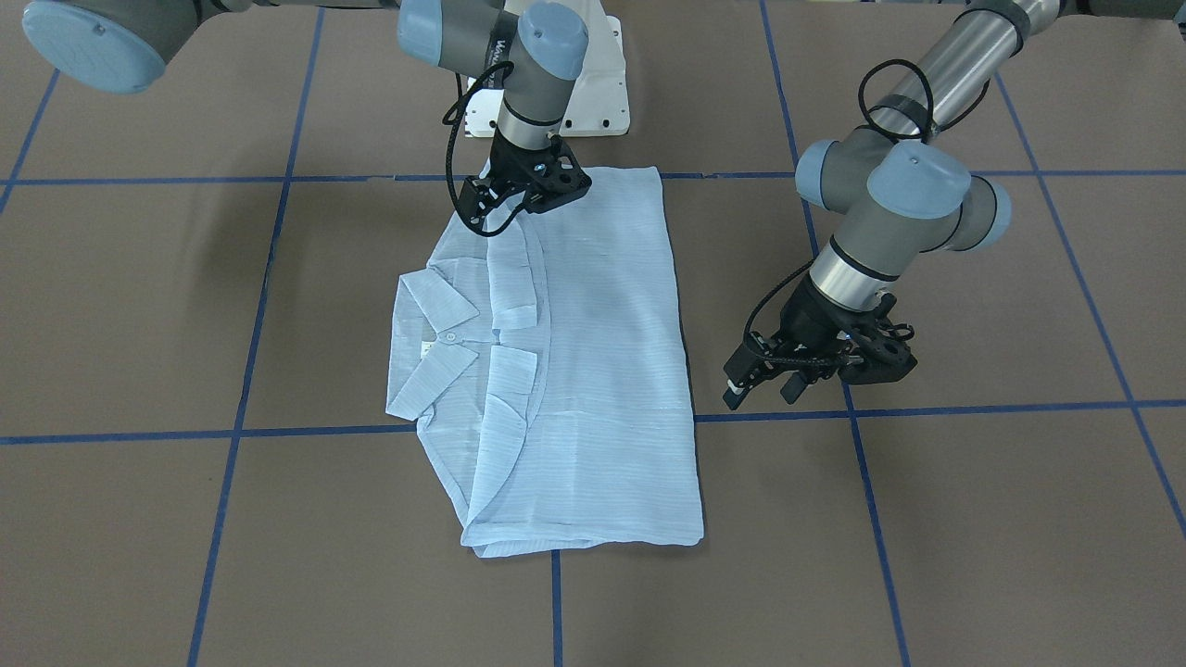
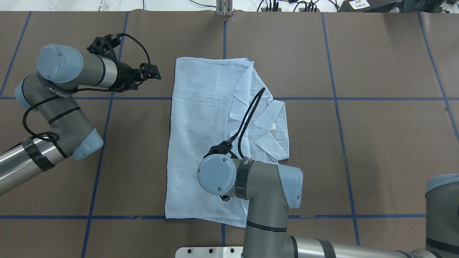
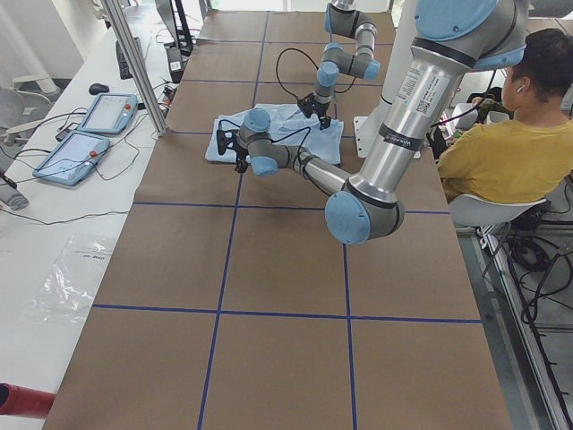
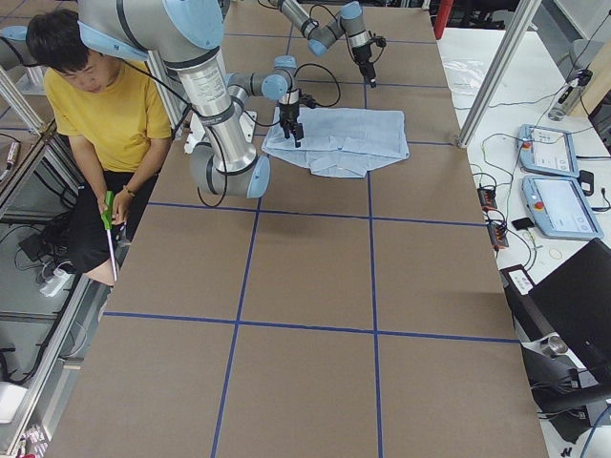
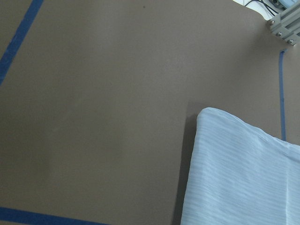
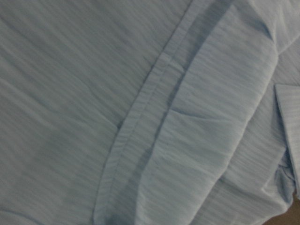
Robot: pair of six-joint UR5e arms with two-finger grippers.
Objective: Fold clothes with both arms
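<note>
Right gripper (image 1: 545,192) over shirt (image 1: 593,371), left gripper (image 1: 763,389) (parted)

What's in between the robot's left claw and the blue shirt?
Just bare brown table. The front-facing view shows an open gap between the left gripper and the shirt, with a blue tape line running alongside.

A corner of the pale blue striped shirt (image 5: 243,173) lies on the brown table (image 5: 93,108) crossed by blue tape lines (image 5: 18,40)
</note>
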